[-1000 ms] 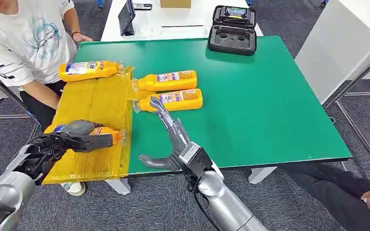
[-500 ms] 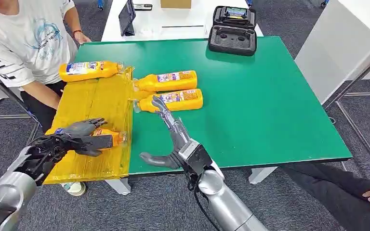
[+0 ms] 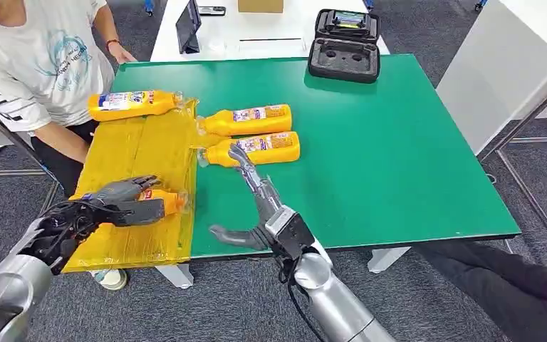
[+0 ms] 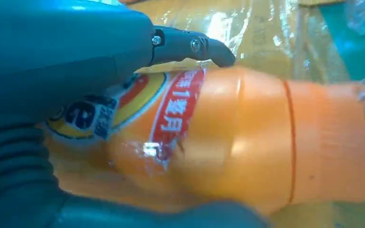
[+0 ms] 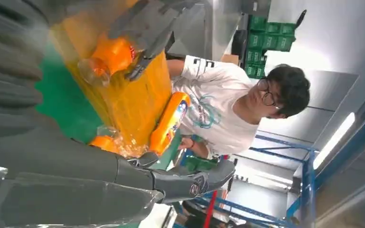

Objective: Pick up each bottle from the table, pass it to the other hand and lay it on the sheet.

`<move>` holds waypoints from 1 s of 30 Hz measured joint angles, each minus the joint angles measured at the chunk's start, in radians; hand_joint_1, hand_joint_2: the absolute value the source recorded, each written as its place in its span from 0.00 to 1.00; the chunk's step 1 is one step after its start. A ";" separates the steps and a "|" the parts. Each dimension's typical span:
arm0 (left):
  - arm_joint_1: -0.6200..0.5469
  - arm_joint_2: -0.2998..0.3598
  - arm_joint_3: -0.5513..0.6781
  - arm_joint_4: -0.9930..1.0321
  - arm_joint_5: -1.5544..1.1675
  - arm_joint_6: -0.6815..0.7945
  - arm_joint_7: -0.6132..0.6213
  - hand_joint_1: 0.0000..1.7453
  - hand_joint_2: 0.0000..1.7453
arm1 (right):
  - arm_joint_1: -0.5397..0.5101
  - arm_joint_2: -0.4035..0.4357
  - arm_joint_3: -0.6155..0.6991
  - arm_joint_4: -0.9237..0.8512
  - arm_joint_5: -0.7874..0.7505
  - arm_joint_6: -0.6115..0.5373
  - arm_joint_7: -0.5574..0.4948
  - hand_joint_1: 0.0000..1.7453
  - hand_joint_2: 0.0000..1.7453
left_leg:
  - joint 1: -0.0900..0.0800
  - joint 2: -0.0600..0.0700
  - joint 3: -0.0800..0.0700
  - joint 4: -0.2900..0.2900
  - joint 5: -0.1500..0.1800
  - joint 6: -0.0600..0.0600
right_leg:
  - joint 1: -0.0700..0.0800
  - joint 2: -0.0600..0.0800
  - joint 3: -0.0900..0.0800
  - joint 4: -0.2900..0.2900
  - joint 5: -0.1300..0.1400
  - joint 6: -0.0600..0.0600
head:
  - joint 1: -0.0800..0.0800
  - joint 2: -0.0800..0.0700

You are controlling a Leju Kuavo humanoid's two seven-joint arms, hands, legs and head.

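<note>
While the left hand [image 3: 107, 203] opens its fingers [image 4: 190, 46] around an orange bottle [image 3: 158, 199] low over the yellow sheet [image 3: 142, 149], the right hand [image 3: 256, 206] hangs spread and holding nothing above the green worktop [image 3: 384, 142]. I judge this bottle nearly laid (contact with the sheet is unclear). One bottle [image 3: 128, 103] already lies at the sheet's far edge; two bottles [image 3: 253, 134] still wait on the worktop just beside it, untouched

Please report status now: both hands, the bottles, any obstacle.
Left hand open around bottle over the sheet. Right hand open. Two bottles on table. Person beside sheet.
</note>
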 measured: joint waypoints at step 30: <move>0.108 -0.151 0.243 -0.248 0.383 0.748 -0.297 0.00 0.00 | 0.037 0.006 -0.011 0.027 0.000 -0.026 0.021 0.00 1.00 | 0.000 -0.001 -0.002 0.000 0.000 0.000 | 0.000 0.000 -0.002 0.000 0.000 0.000 | 0.000 0.000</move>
